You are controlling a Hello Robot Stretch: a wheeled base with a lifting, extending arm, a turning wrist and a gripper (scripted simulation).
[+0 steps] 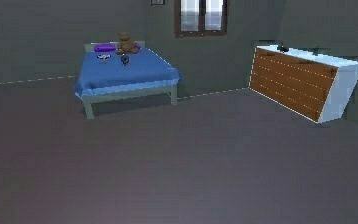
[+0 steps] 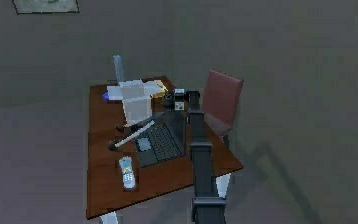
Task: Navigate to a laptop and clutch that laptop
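Note:
A dark laptop (image 2: 160, 140) lies on a brown desk (image 2: 107, 185) in the arm side view, its keyboard facing up. My arm's dark bar (image 2: 201, 170) rises from the bottom edge over the desk's right part. Two small white squares (image 2: 186, 97) mark its far end. The gripper (image 2: 169, 112) shows as a dark body just left of them, at the laptop's far edge. With the laptop on the desk right behind it, I cannot tell whether the gripper holds anything.
A red chair (image 2: 225, 98) stands at the desk's far right. A white box (image 2: 136, 100), a tall clear glass (image 2: 117, 68) and a remote (image 2: 127, 173) share the desk. The forward view has a blue bed (image 1: 125, 72), a window (image 1: 202, 16) and a wooden dresser (image 1: 299, 82) across open floor.

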